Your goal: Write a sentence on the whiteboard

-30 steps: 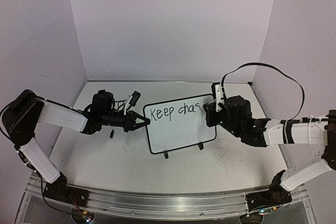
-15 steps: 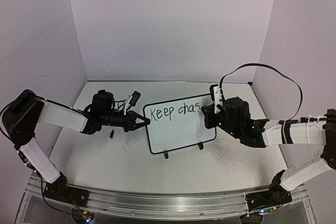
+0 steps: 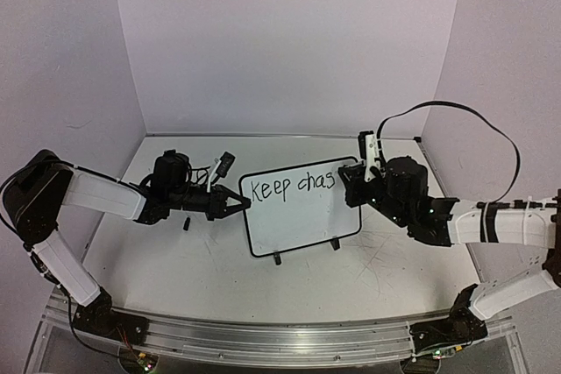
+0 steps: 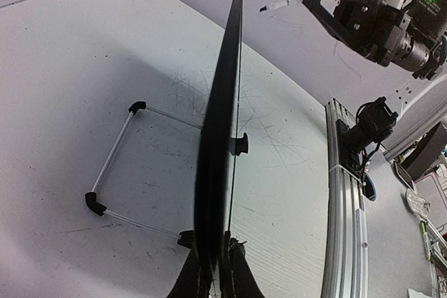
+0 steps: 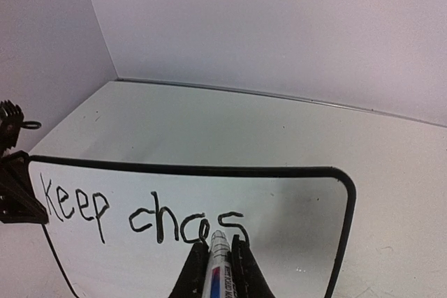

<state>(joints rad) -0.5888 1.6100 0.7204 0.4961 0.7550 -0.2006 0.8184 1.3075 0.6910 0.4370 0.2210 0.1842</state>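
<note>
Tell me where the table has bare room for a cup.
Bare: the table strip between the whiteboard feet and the front rail, and behind the board up to the back wall. Crowded: both board ends, where the jaws and marker work.

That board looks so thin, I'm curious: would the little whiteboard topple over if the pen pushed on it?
Probably stiff: edge-on, the whiteboard looks flat and unbent. Likely light and tippy alone, being thin on small feet and a wire stand. The left gripper clamping its edge should steady it.
</note>
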